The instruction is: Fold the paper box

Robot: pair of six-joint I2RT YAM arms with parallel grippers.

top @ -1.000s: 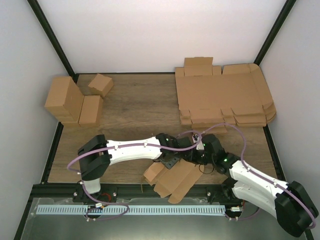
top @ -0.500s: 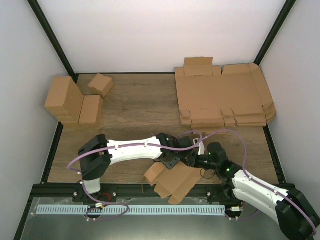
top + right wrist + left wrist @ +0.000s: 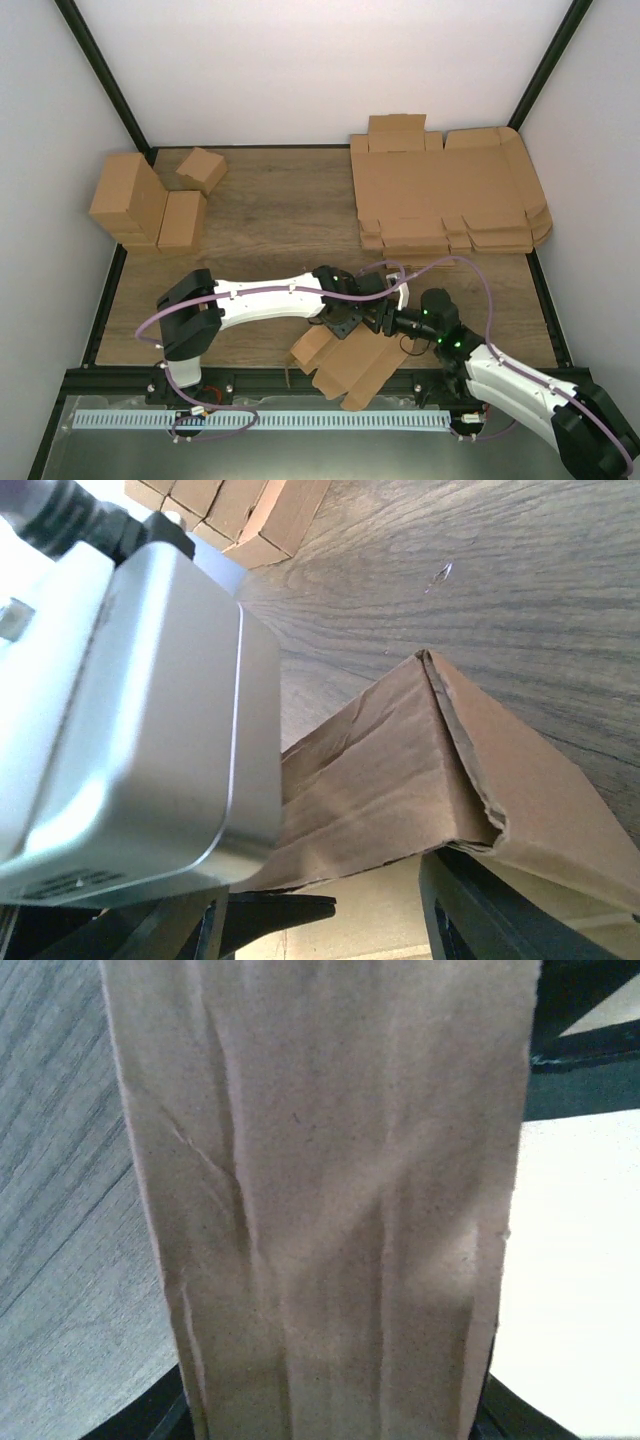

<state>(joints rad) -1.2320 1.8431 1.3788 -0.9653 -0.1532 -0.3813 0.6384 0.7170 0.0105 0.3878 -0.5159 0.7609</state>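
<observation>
**Top external view.** The paper box (image 3: 345, 368) is lying at the near edge of the table (image 3: 270, 215), with 1 corner hanging past that edge. The left gripper (image 3: 345, 320) is sitting on the box's far edge. The right gripper (image 3: 385, 322) is sitting just beside it, to the right. A stack of flat cardboard sheets (image 3: 445, 190) is lying at the far right, and a group of folded boxes (image 3: 145, 205) is standing at the far left.

**Left wrist view.** A creased cardboard panel is filling the frame and running down between the 2 dark fingers (image 3: 175, 1422). The jaws are pinching the paper box.

**Right wrist view.** The 2 fingers (image 3: 500, 915) are standing spread apart, gripping nothing. A folded ridge of the box is lying just above them. A silver housing (image 3: 130, 710) is blocking the left side.
</observation>
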